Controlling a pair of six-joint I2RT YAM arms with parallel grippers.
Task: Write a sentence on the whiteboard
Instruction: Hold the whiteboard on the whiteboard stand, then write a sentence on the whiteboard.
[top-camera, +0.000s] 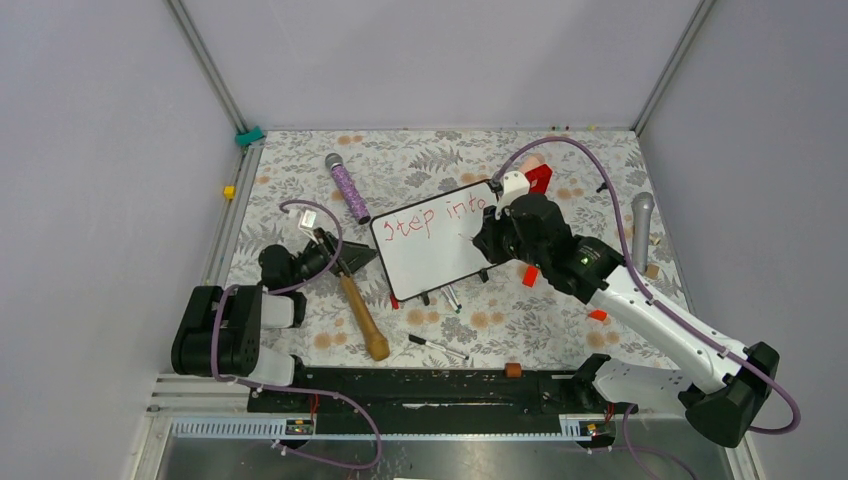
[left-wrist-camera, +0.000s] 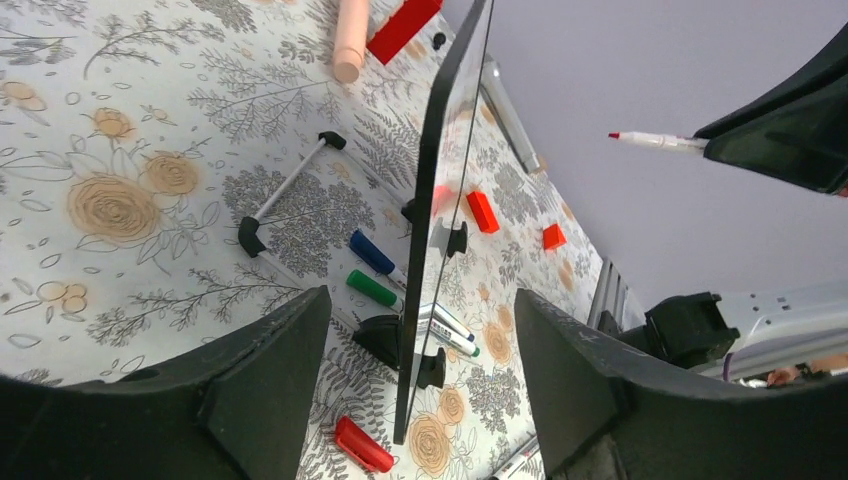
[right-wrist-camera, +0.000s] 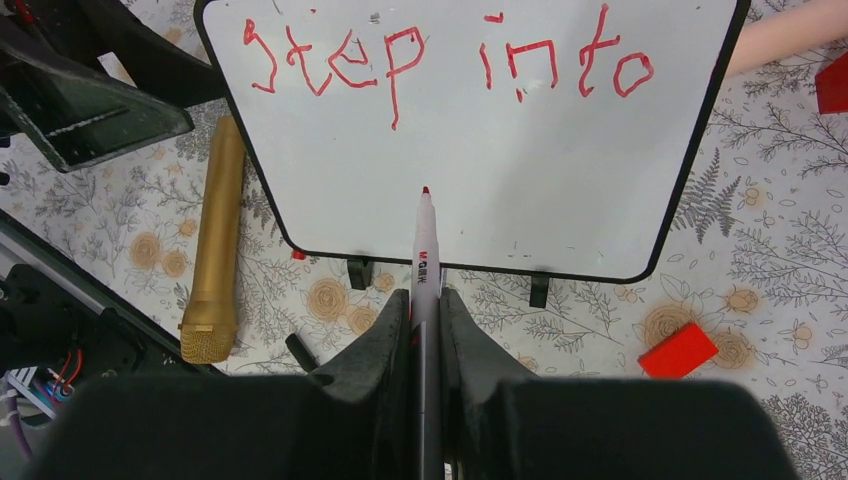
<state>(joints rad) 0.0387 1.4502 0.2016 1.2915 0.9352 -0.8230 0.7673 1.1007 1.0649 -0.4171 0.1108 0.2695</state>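
Right end effector (right-wrist-camera: 425, 310): clamped tight on a red-tipped marker (right-wrist-camera: 426, 240), its tip over the lower middle of the whiteboard (right-wrist-camera: 520, 170).
Left end effector (left-wrist-camera: 420, 305): fingers spread wide, the board's edge between them, untouched.
Whiteboard position: propped on its feet mid-tabletop (top-camera: 450, 160), between both arms.
Sentence (right-wrist-camera: 330, 60): red "step into" along the board's top.

Two arms as I see them: the left folded low at the frame's lower left, left gripper (top-camera: 343, 257) with fingers spread wide; the right stretched from lower right toward centre, right gripper (right-wrist-camera: 425, 300) clamped on a marker (right-wrist-camera: 425, 245).
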